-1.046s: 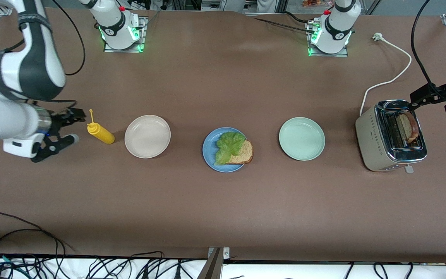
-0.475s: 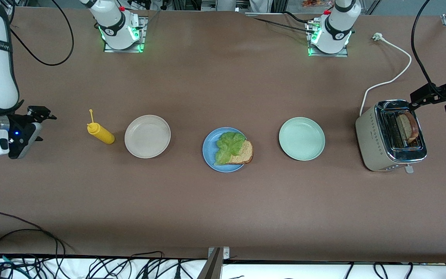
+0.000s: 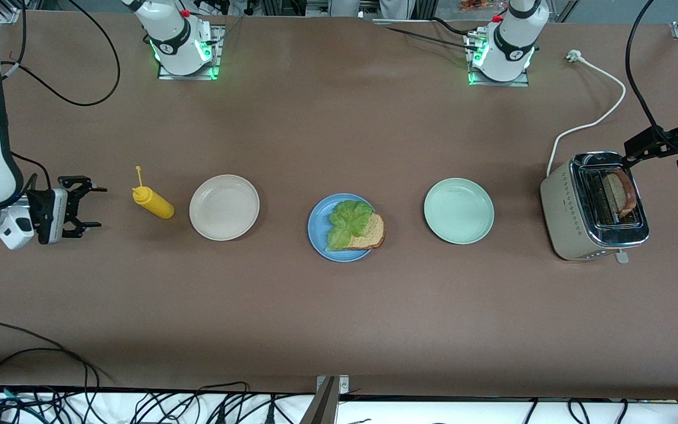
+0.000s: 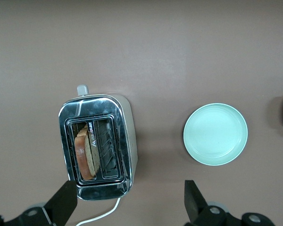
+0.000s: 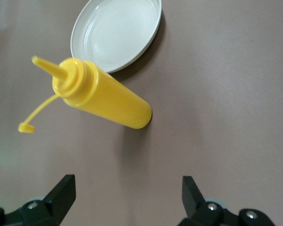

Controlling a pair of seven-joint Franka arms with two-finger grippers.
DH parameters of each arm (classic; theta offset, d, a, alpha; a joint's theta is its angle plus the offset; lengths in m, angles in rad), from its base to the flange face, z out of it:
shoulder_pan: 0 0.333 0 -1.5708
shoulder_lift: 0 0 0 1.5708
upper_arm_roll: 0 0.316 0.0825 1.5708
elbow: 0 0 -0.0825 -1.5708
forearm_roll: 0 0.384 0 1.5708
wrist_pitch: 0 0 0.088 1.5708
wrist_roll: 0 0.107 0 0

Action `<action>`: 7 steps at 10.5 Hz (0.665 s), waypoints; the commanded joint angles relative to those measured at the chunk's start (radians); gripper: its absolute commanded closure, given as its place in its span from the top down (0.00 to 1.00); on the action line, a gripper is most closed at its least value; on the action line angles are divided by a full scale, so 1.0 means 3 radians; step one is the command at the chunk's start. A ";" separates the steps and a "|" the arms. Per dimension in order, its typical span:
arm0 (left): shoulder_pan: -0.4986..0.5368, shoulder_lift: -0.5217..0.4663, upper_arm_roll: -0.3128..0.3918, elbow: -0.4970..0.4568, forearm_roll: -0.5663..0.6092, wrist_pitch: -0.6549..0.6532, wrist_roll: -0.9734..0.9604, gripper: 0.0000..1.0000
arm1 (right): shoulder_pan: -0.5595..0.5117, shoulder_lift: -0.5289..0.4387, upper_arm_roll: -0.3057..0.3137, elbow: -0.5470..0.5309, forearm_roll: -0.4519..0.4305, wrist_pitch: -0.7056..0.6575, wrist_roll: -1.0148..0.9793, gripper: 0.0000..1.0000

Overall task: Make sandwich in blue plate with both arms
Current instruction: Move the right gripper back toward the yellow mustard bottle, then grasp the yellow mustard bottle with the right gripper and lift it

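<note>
Right pincer (image 3: 89,206) open beside yellow bottle (image 3: 152,201), left pincer (image 4: 129,200) over toaster (image 4: 98,147)

Right claw (image 3: 93,206) spread wide, low over table; left claw (image 4: 129,200) spread wide, aloft.

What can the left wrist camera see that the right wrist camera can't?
Only the left wrist view shows the toaster with a bread slice standing in one slot, and the pale green plate beside it. Only the right wrist view shows the yellow squeeze bottle, standing with its cap off and dangling, and the cream-white plate past it. Both show the brown table and an open gripper holding nothing: the left gripper and the right gripper.
</note>
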 commanded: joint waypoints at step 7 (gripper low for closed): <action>0.0028 -0.0008 0.0017 0.0037 -0.0070 -0.0061 0.0005 1.00 | -0.0156 0.0456 0.0002 -0.0474 0.1547 -0.0415 -0.2023 1.00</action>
